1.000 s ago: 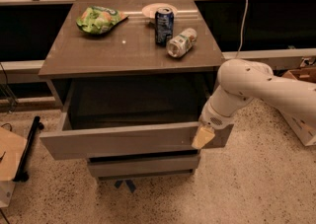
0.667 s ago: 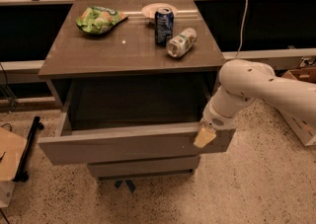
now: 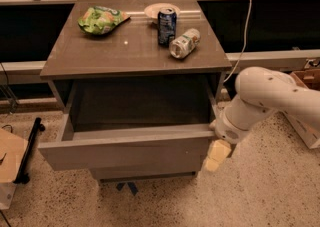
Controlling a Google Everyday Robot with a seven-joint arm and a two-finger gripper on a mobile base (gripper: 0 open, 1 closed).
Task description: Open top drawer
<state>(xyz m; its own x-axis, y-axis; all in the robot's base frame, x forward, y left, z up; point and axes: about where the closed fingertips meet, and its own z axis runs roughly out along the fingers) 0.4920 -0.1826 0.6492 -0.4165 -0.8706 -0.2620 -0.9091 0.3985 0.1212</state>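
The top drawer (image 3: 127,152) of the grey-brown cabinet stands pulled well out toward me, its flat handleless front low in the view and its inside dark and bare. My white arm comes in from the right. My gripper (image 3: 216,155), with pale yellow fingers, is at the right end of the drawer front, touching or just beside its corner. The two lower drawer fronts are almost wholly hidden under the open drawer.
On the cabinet top (image 3: 100,51) lie a green chip bag (image 3: 101,19), a white plate (image 3: 161,9), an upright blue can (image 3: 166,19) and a can on its side (image 3: 184,43). A cardboard box (image 3: 10,163) stands at the left, another box (image 3: 306,116) at the right.
The drawer has come further out toward me, and my gripper has moved out with its right end.
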